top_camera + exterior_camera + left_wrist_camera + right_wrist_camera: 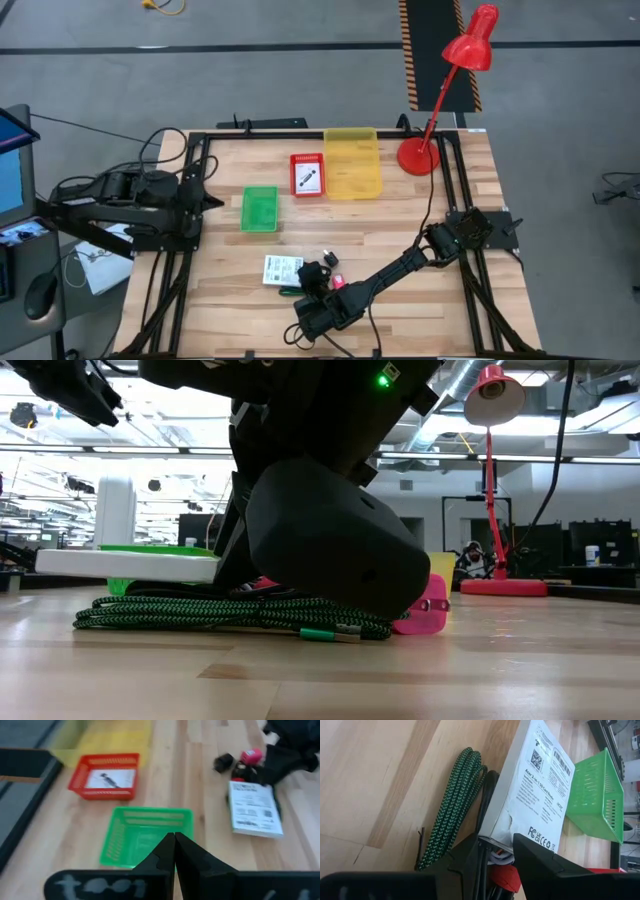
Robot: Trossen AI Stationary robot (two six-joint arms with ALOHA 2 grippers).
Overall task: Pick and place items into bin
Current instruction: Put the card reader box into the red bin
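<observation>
1. Right gripper [318, 296] is low at the table's 6 o'clock edge, down among the item cluster. In the right wrist view its dark fingers [540, 857] stand apart, straddling the near edge of the white printed packet [535, 785] — closed on it, holding it.
2. Green-and-black braided cable bundle [452, 805] lies coiled on the wood, tucked partly under the packet's edge. Low view shows the cable [220, 615] flat on the table with the packet [125, 563] held up above it.
3. Small pink-red piece [338, 282] sits just beside the gripper at its 1 o'clock; small black piece [223, 762] nearby.
4. Green plastic mesh bin [259, 209] — 11 o'clock of the packet, apart from it.
5. Red plastic mesh bin [307, 175] holds a white card; yellow plastic bin [352, 162] is just beside it at 3 o'clock.
6. Left gripper [174, 851] is moving at the table's 9 o'clock edge, fingers pressed together, holding nothing.
7. Red desk lamp [455, 85] stands at the 1 o'clock corner.
</observation>
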